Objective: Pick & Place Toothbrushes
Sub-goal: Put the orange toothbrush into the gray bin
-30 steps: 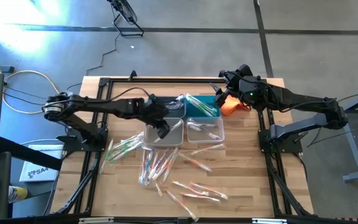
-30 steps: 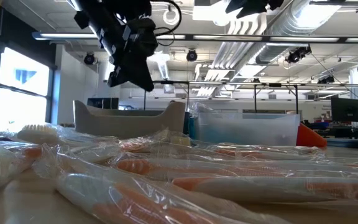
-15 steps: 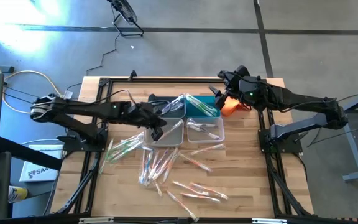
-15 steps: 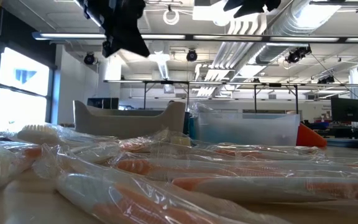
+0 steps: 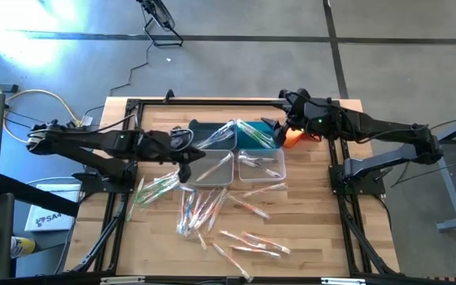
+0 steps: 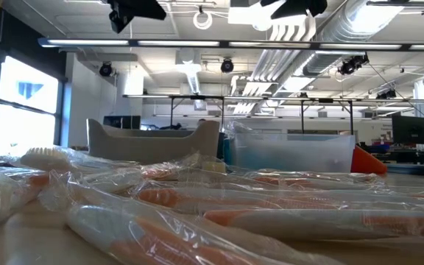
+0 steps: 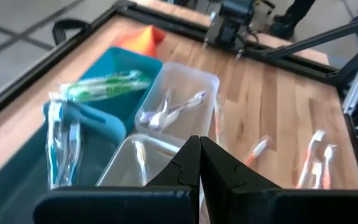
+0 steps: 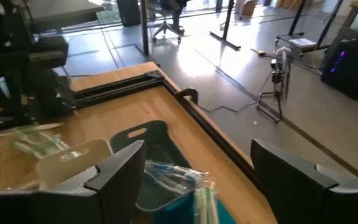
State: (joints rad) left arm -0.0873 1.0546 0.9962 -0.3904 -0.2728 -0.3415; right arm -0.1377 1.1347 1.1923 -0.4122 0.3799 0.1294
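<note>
- Now the left gripper hangs above the table, just beside the near-left clear bin; its fingers are pressed together with nothing between them.
- Across the table, the right gripper hovers over the far edge by the orange cloth, jaws spread wide and empty.
- Most toothbrushes lie loose in their clear wrappers on the wood in front of the bins: a green-handled cluster toward the left, pink-red ones near the front.
- Some already sit in bins: green ones in the teal bin, whitish ones in the right clear bin, and blue ones in the dark bin.
- From table height, wrapped brushes fill the foreground, with the bins standing behind them.
</note>
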